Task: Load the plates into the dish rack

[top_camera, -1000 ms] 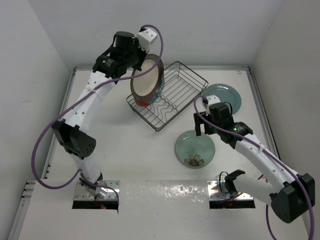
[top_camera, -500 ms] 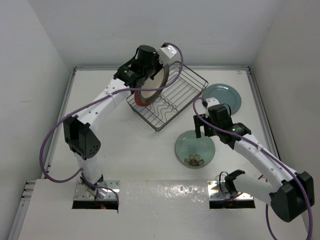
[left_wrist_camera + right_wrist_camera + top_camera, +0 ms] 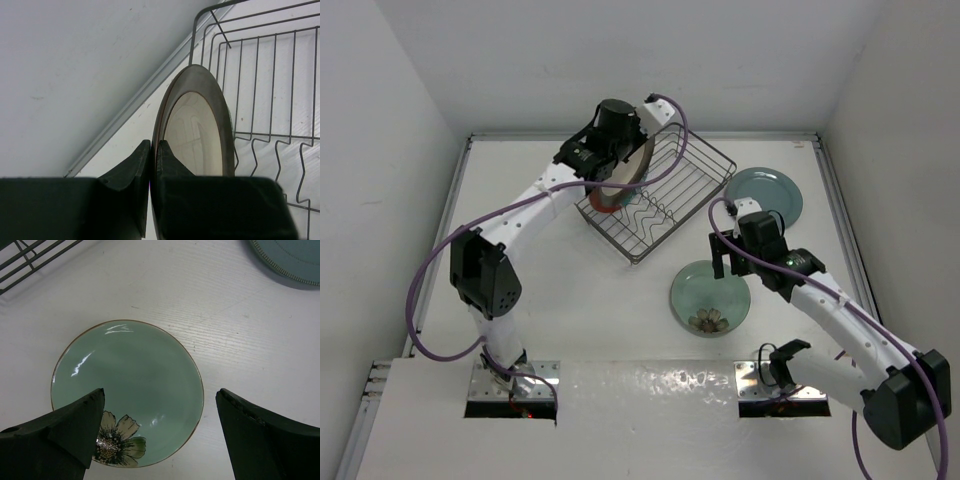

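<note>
My left gripper (image 3: 623, 152) is shut on the rim of the cream plate with a dark brown rim (image 3: 630, 168), which it holds on edge over the left end of the dish rack (image 3: 670, 190). In the left wrist view the fingers pinch that rim (image 3: 154, 147), and the plate (image 3: 195, 135) stands in front of the rack's wires (image 3: 270, 65). A red plate (image 3: 604, 199) shows just below it in the rack. My right gripper (image 3: 160, 392) hangs open above the pale green flowered plate (image 3: 127, 385), touching nothing. The grey-teal plate (image 3: 767, 193) lies flat right of the rack.
White walls close in the table on the left, back and right. The pale green plate (image 3: 710, 297) lies between the rack and the right arm's base. A corner of the rack (image 3: 30, 260) and the grey-teal plate (image 3: 290, 255) edge the right wrist view.
The left arm has swung the cream plate right and down, a little, still over the rack's left end beside the red plate. The right arm has barely moved.
</note>
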Action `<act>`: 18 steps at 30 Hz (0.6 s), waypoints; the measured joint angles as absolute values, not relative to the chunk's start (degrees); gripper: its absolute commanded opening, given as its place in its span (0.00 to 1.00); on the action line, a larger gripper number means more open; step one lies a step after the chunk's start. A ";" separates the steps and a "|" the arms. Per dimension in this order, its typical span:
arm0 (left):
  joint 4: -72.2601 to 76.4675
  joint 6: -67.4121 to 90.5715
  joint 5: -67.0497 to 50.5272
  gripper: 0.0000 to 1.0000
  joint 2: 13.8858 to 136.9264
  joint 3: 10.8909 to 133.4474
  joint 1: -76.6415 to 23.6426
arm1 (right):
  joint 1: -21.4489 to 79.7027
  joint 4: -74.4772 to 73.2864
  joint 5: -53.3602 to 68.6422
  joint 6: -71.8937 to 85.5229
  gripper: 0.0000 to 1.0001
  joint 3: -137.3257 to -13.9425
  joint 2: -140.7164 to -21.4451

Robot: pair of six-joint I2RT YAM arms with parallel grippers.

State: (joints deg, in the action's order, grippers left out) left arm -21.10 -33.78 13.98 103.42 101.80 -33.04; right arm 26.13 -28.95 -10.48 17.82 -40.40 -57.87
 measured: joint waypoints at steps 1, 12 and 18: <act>-20.51 -34.02 13.85 0.00 103.42 101.54 -33.04 | 26.13 -29.02 -10.48 17.82 0.91 -40.38 -57.87; -19.42 -35.42 10.68 0.00 103.42 101.36 -33.01 | 26.13 -29.23 -10.48 17.78 0.91 -40.29 -57.84; -19.66 -35.68 8.58 0.00 103.63 101.58 -33.04 | 26.13 -29.28 -10.44 17.56 0.91 -40.29 -58.48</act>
